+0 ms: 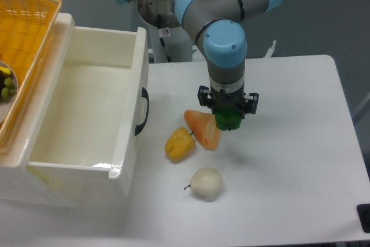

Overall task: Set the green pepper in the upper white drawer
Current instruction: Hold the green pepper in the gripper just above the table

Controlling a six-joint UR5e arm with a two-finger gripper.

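Gripping the glossy bright green bell pepper (229,121), the black two-finger tool (228,114) pinches it above the white bench (289,160), just beside an orange wedge-shaped piece (203,129). To the left sits the large white plastic drawer (132,114), open-topped.

Grey arm (226,4), light-blue joint caps, black wrist
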